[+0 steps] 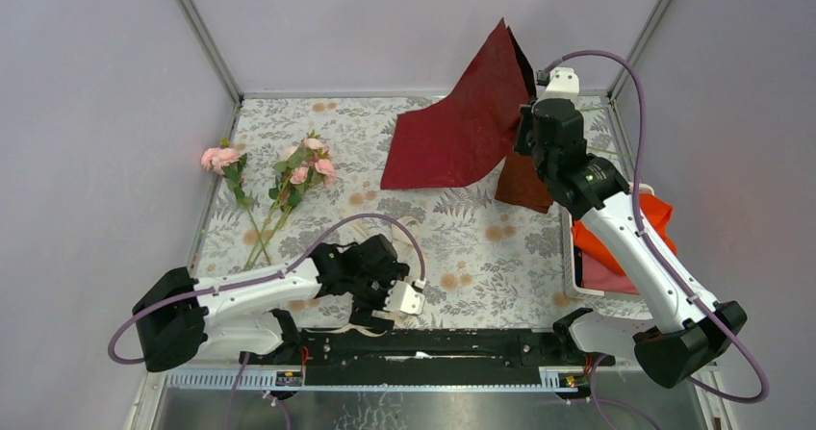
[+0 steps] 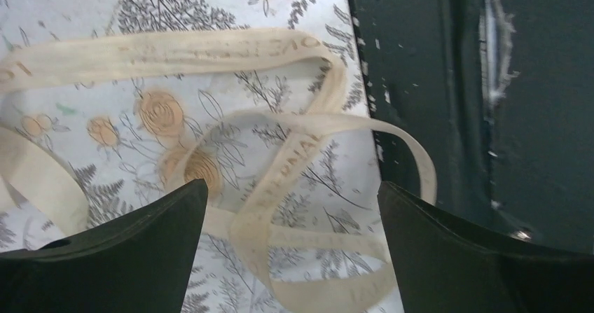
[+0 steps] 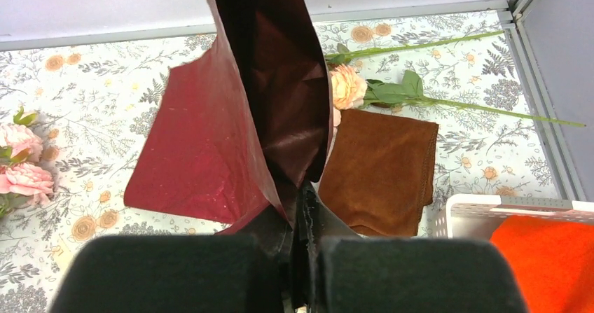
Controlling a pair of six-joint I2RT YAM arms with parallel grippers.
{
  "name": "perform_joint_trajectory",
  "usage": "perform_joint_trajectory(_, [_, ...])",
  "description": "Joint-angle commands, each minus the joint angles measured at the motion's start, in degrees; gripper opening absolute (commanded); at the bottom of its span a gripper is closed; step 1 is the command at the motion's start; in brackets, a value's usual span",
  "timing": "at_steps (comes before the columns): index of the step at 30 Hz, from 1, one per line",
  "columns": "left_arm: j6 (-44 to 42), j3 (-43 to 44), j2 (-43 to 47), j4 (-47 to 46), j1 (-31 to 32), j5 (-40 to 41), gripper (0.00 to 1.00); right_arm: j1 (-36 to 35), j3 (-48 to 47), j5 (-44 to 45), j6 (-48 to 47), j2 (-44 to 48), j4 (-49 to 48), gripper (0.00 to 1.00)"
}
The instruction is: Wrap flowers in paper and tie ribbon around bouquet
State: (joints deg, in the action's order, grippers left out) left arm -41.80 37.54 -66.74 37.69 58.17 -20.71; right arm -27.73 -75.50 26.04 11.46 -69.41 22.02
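Pale lilac walls enclose a floral-print table (metal-framed corners).

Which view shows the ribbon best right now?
Left wrist: the ribbon lies in loose loops that fill the frame, right below the open left gripper. The top view shows only a pale sliver of it beside that gripper. The right wrist view shows none of it.

Looked down over whole table from high up in top view, sat v. close over ribbon in L wrist, faced fwd past paper in R wrist, shared paper w/ top.
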Motion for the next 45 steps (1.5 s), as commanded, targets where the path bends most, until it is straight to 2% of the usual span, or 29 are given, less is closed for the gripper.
perform_joint_trajectory(1, [-7.2, -1.5, -2.3, -13.9, 2.3, 4.2, 0.99, 0.3, -0.3, 0.0, 0.7, 1.0, -0.3, 0.0])
perform_joint_trajectory(5, [-13.4, -3.5, -5.0, -17.6, 2.4, 5.8, 0.99, 0.3, 0.0, -1.1, 0.9, 1.1, 1.2, 0.0])
perform_joint_trajectory(11, [-17.4, -5.9, -10.7, -16.1, 2.4, 7.6, 0.99, 0.3, 1.1, 0.1, 0.3, 2.0, 1.9, 0.0])
perform_joint_trajectory(12, [-17.6, -6.0, -10.9, -15.8, 2.3, 8.1, 0.95, 0.3, 1.0, 0.1, 0.2, 1.9, 1.9, 0.0])
perform_joint_trajectory(13, [-17.7, -6.0, -10.9, -15.7, 2.2, 8.9, 0.82, 0.3, 0.9, -0.1, 0.2, 1.8, 1.9, 0.0])
perform_joint_trajectory(14, [-17.8, -6.0, -11.0, -15.6, 2.0, 9.8, 0.64, 0.3, 0.8, -0.3, 0.3, 1.8, 1.9, 0.0])
perform_joint_trajectory(16, [-18.2, -5.8, -11.5, -15.4, 0.3, 11.6, 0.11, 0.4, 0.5, -0.6, 0.4, 1.6, 1.9, 0.0])
perform_joint_trajectory(17, [-17.5, -5.9, -11.7, -16.2, -1.5, 13.2, 0.0, 0.3, 0.4, -0.7, 0.3, 1.6, 1.9, 0.0])
perform_joint_trajectory(18, [-17.1, -6.0, -12.0, -17.8, -4.1, 15.1, 0.0, 0.3, 0.3, -0.7, 0.2, 1.7, 1.9, 0.0])
perform_joint_trajectory(23, [-18.1, -3.2, -16.1, -32.9, -28.8, 23.2, 0.0, 0.4, 0.0, 0.8, 0.3, 2.9, 2.4, 0.0])
perform_joint_trajectory(28, [-11.1, 12.0, -27.3, -36.9, -48.8, 26.8, 0.0, 0.5, -3.4, 4.9, 0.0, 4.1, 3.0, 0.0])
perform_joint_trajectory(32, [-1.0, 26.2, -35.7, -37.4, -56.6, 31.3, 0.0, 0.4, -5.4, 1.5, -0.3, 4.0, 3.2, 0.0])
perform_joint_trajectory(36, [4.5, 37.3, -41.3, -31.9, -60.2, 32.1, 0.0, -1.4, -5.5, -6.4, 1.2, 2.3, 3.0, 0.0])
perform_joint_trajectory(37, [4.9, 38.4, -41.4, -29.9, -60.3, 31.0, 0.06, -2.9, -5.2, -7.8, 1.2, 2.0, 2.4, 0.0])
perform_joint_trajectory(38, [5.4, 38.6, -40.9, -28.2, -60.5, 29.6, 0.29, -4.6, -4.6, -8.4, 1.0, 1.9, 1.4, 0.0])
perform_joint_trajectory(39, [5.8, 38.6, -39.7, -26.4, -60.5, 27.5, 0.62, -6.3, -4.0, -8.8, 0.7, 1.8, 0.2, 0.0])
perform_joint_trajectory(40, [6.2, 38.3, -37.4, -24.9, -60.5, 25.5, 0.89, -7.9, -3.5, -9.6, 0.4, 1.7, -0.9, 0.0])
perform_joint_trajectory(41, [7.2, 38.2, -35.5, -23.6, -60.5, 23.7, 0.98, -9.2, -3.1, -10.4, 0.2, 1.5, -2.0, 0.0])
perform_joint_trajectory(45, [10.9, 41.6, -28.4, -16.4, -60.7, 20.1, 0.99, -13.8, -2.3, -14.3, -1.1, 0.5, -5.3, 0.0])
